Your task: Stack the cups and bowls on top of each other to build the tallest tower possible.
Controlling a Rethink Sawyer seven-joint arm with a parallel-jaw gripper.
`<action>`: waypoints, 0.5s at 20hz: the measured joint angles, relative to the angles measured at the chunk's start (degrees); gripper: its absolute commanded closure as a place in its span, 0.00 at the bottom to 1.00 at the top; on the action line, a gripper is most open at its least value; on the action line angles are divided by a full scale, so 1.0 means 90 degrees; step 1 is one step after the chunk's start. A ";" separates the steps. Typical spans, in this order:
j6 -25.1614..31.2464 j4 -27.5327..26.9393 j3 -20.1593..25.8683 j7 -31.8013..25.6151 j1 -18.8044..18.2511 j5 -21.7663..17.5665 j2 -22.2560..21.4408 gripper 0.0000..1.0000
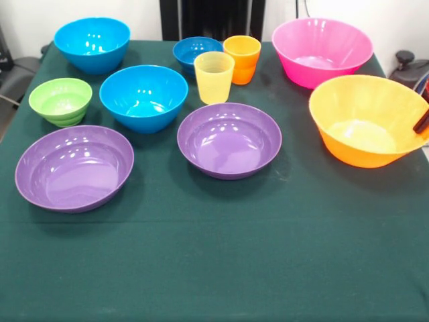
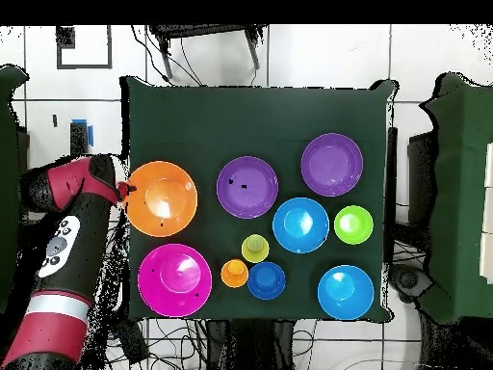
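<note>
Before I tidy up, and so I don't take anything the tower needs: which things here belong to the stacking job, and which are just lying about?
Job:
yellow cup
orange cup
far bright blue bowl
near bright blue bowl
dark blue bowl
green bowl
left purple bowl
right purple bowl
pink bowl
yellow-orange bowl

Lying about:
floor cables
blue tape
side table

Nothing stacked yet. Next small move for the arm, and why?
Probably close on the yellow-orange bowl to flip it as a base: it sits upright, is among the widest, and the gripper is already at its rim. The other bowls and cups all stand apart.
</note>
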 measured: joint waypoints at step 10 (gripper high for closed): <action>0.0032 -0.0059 -0.0020 0.0000 -0.0008 0.0001 0.0016 1.00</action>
